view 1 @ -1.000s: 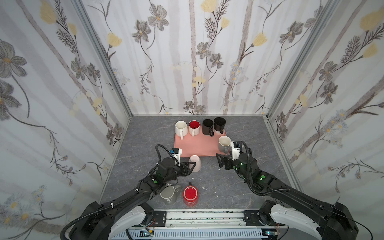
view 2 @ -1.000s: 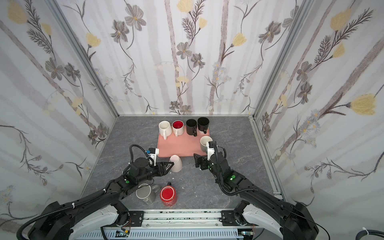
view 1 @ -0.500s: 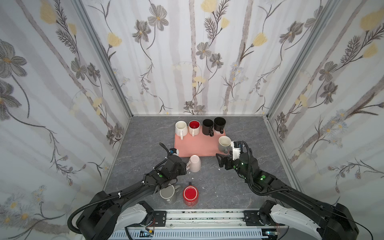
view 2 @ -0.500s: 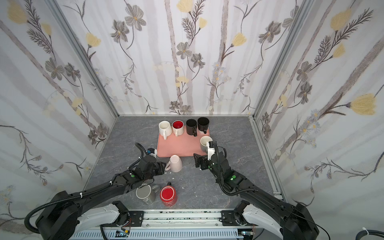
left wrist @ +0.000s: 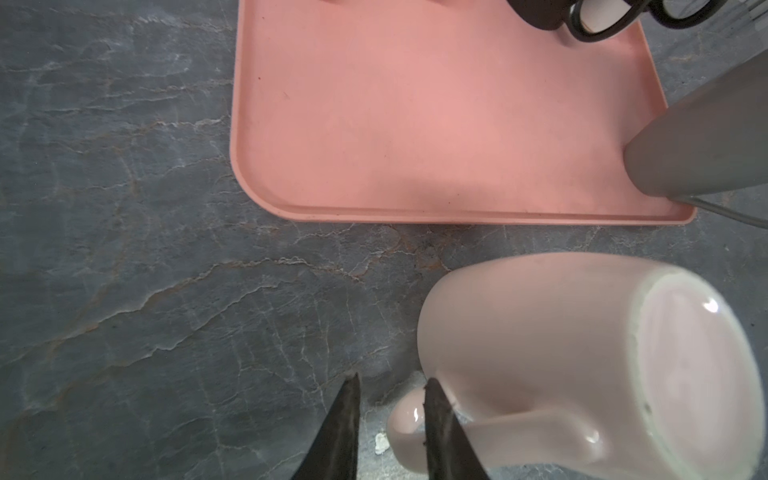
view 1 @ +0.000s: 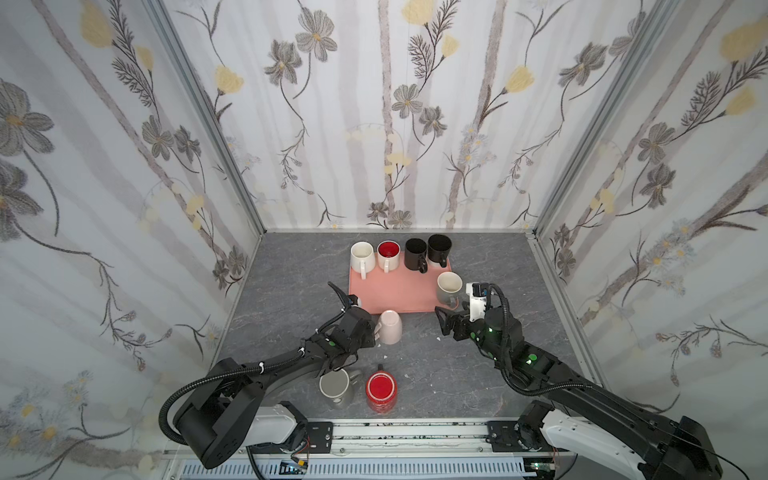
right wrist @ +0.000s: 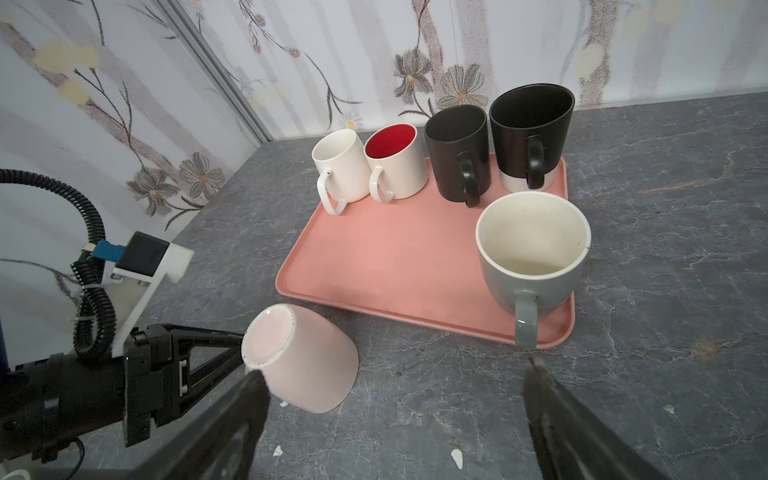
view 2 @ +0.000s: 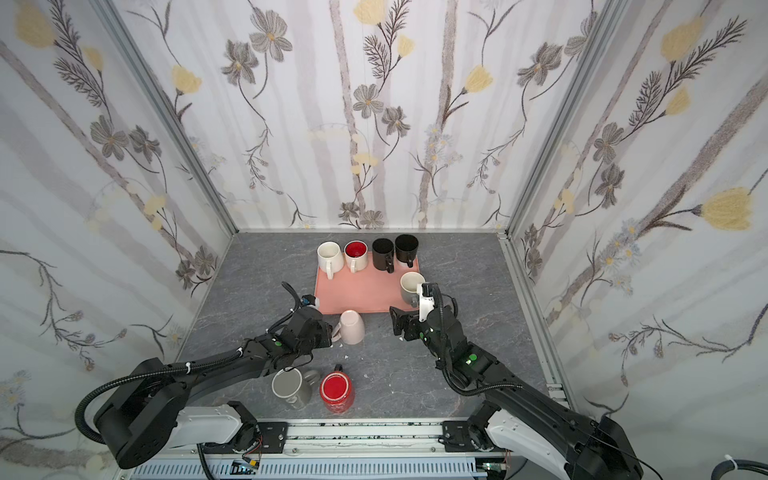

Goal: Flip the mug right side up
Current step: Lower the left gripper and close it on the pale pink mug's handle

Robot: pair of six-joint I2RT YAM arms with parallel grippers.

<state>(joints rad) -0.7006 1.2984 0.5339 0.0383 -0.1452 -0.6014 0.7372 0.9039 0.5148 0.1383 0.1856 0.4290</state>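
- Because standing mouth-down with base up, needs a full flip: pink mug [view 1: 390, 330], on the counter [view 1: 291, 299] just in front of the pink tray [view 1: 395, 293], off its rim.
- Long axis roughly vertical. Looks somewhat leaned in the right wrist view, but possibly lens skew; cannot tell.
- Handle pointing toward the left arm's side, away from the right arm.
- Left claw [left wrist: 391, 379] right at that handle, jaws drawn close together with the handle's outer bend partly between them.
- One finger [left wrist: 444, 432] lying across the handle; the other [left wrist: 345, 424] with a sliver of counter showing between it and the handle. Cannot tell whether pinched or merely bracketed.
- Right claw [right wrist: 395, 368] spread wide, holding nothing. Hovers over bare counter on the side of the pink mug away from the handle, near the tray's front corner and the grey mug [right wrist: 532, 257] standing there. Not touching the pink mug.
- Judged: left arm plainly the nearer, already on the handle side, so the coming move hinges on a firm handle grip, then lift and roll to swing the mouth upward.
- Writing: none readable. No brand, label or print on pink mug, tray or the other mugs; only floral pattern on the walls.
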